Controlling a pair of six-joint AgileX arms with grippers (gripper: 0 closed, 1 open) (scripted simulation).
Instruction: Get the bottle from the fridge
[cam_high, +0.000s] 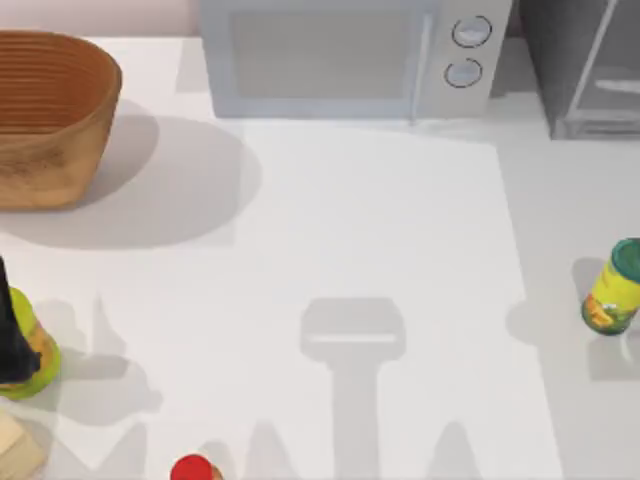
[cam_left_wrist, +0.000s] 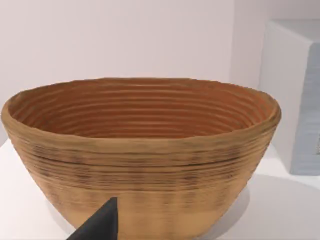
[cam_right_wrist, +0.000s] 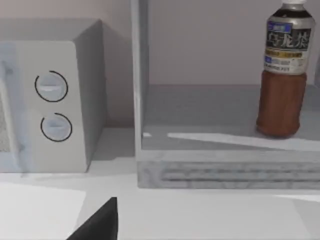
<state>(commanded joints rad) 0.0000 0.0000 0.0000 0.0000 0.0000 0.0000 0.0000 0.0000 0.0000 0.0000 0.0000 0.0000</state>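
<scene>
The bottle (cam_right_wrist: 284, 75) stands upright on the grey floor inside the fridge (cam_right_wrist: 225, 172), with a brown body, a dark label and a pale cap. I cannot tell whether the fridge door is open. In the top view the fridge (cam_high: 580, 70) is at the back right corner. My right gripper (cam_right_wrist: 100, 222) shows as a dark tip, low and well short of the fridge front, left of the bottle. My left gripper (cam_left_wrist: 100, 225) faces the basket, and its dark body (cam_high: 10, 330) sits at the table's left edge.
A light grey microwave (cam_high: 340, 60) with two round knobs stands at the back centre, left of the fridge. A woven basket (cam_high: 45, 110) sits back left. A yellow can with a green lid (cam_high: 613, 288) stands at the right edge, and a red-capped item (cam_high: 192, 468) at the front.
</scene>
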